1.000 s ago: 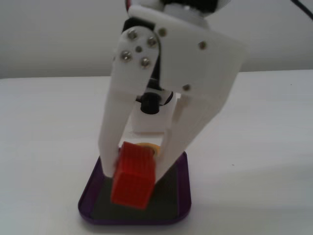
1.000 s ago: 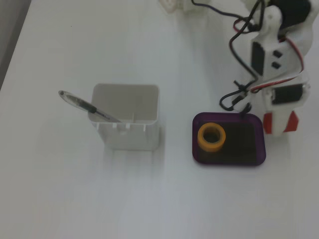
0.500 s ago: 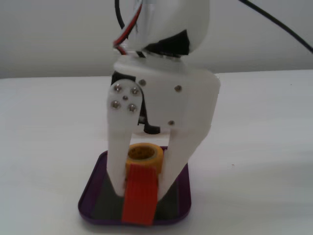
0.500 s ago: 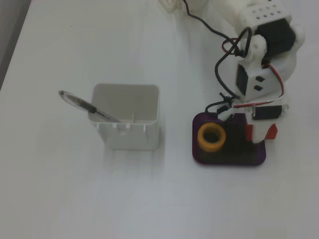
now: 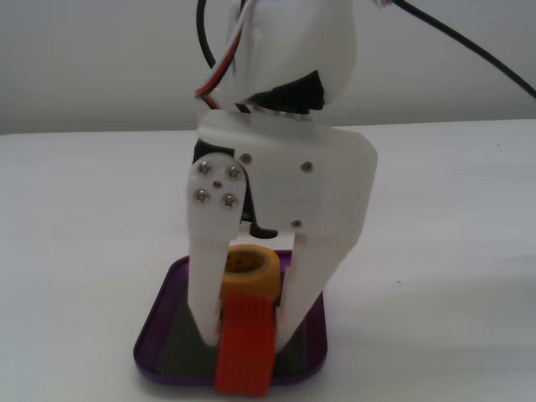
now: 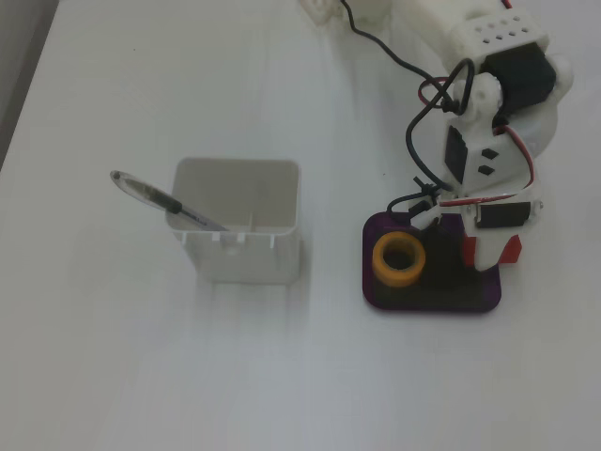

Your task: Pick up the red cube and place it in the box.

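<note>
Over the purple tray [image 5: 163, 314], just beside the yellow tape roll [image 5: 249, 270], the red cube [image 5: 245, 343] is held clamped in the gripper [image 5: 247, 339]; it is best lowered clear of the rim before release.

Yellow tape roll [image 6: 399, 258] standing in the purple box [image 6: 380, 293] just beside the hand [image 6: 488, 252], white container [image 6: 242, 221] with pen [image 6: 160, 199] well apart, bare counter [image 6: 141, 376] between them
</note>
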